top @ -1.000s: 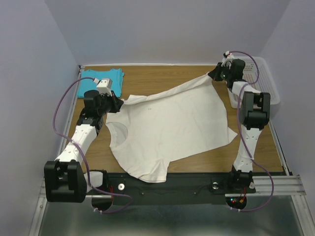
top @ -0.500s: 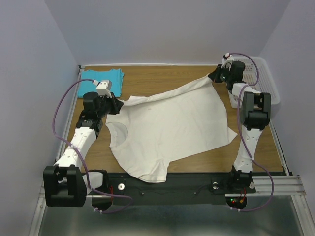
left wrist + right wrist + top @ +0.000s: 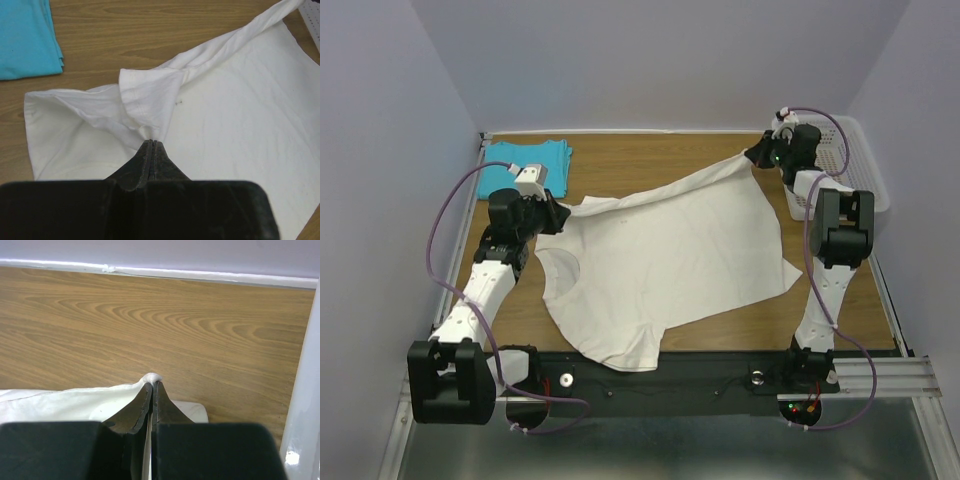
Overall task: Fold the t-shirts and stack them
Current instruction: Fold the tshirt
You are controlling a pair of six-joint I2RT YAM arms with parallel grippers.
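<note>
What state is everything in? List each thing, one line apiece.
cream shirt: unfolded, far edge lifted and stretched between both grippers, rest lying flat.
turquoise shirt: folded, lying at the far left corner.
left gripper: shut on cream shirt.
right gripper: shut on cream shirt.
basket: upright, at the right.

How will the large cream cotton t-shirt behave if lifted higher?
Probably floppy: the large cream cotton t-shirt sags and creases between the left hand and right hand. Likely light: small pinches hold its edge up. The rest would probably drag.
</note>
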